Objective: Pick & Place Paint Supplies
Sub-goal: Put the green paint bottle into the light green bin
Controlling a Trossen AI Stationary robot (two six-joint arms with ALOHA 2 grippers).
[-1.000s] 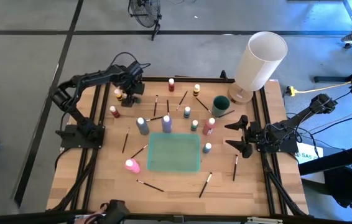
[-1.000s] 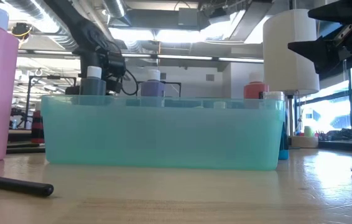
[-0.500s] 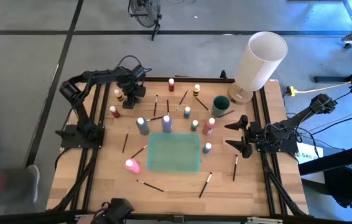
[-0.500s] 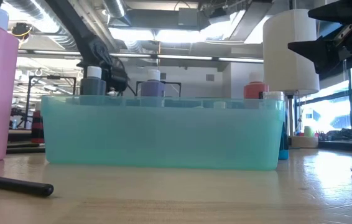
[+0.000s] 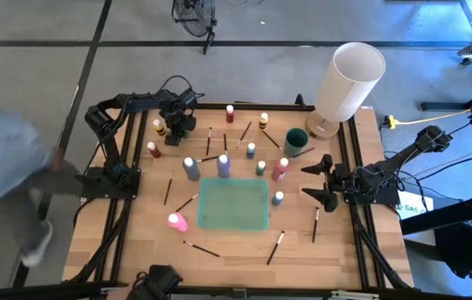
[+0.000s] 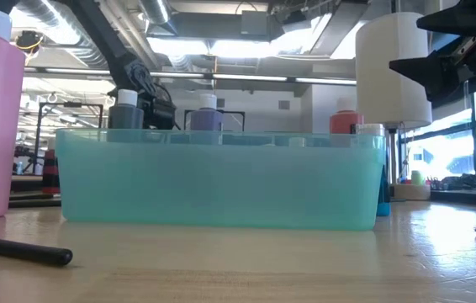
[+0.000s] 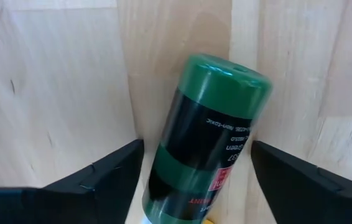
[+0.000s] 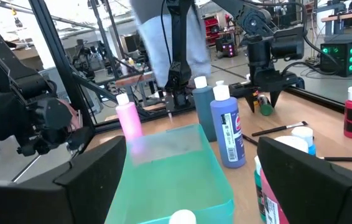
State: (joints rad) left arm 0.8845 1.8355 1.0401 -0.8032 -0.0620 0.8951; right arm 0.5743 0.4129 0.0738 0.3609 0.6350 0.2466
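- The left tool (image 5: 180, 127) is at the desk's far left corner, its fingers (image 7: 95, 177) spread on either side of a green paint bottle (image 7: 207, 140) and not yet pinching it. That bottle lies on its side between them, in the left wrist view.
- Risk, as I judge it: closing on a lying bottle could squeeze it out sideways, and it could then roll into the yellow paint bottle (image 5: 159, 127) just beside it.
- The right tool (image 5: 326, 179) waits spread at the desk's right edge, holding nothing.
- The other paint bottles (image 5: 223, 165) and thin brushes (image 5: 276, 247) lie scattered around the teal tray (image 5: 233, 203), which sits mid-desk and looks empty from above.
- The desk (image 5: 136, 242) is pale wooden planks in a black frame. A large white cylinder (image 5: 348, 81) stands at its far right corner.
- Beyond is a grey floor. A blurred person (image 5: 7, 179) passes the left edge, close enough to bump the frame.
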